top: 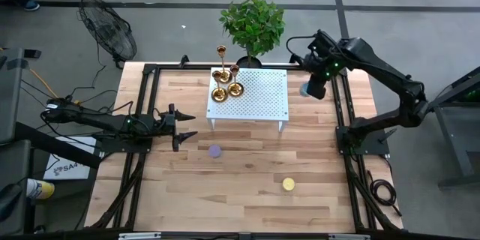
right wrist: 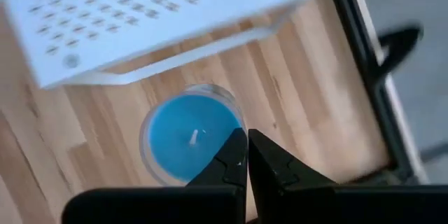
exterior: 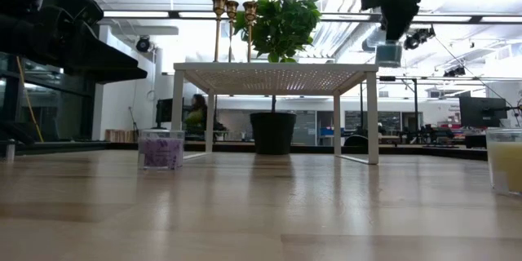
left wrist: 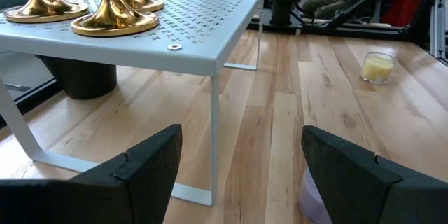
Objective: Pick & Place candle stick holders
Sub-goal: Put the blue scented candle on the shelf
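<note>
Three gold candle stick holders (top: 225, 82) stand by their dish bases on the far left corner of a white perforated rack (top: 259, 101). They also show in the left wrist view (left wrist: 112, 17) and the low view (exterior: 232, 8). My left gripper (top: 187, 129) is open and empty, low over the table to the left of the rack, and it also shows in its own wrist view (left wrist: 241, 175). My right gripper (top: 315, 88) is beside the rack's far right corner, shut on a blue candle in a glass jar (right wrist: 189, 140). My right gripper holds the blue candle's jar by its rim (right wrist: 234, 129), pinched between the two fingertips, which come from above and point down. The jar (exterior: 389, 53) hangs upright below the fingers, lifted clear of the table at about the height of the rack's top.
A purple candle (top: 215, 151) stands on the table near the rack's left front leg, close to my left gripper. A yellow candle (top: 288, 184) stands nearer the front right. A potted plant (top: 253, 26) stands behind the rack. Black frame rails run along both table sides.
</note>
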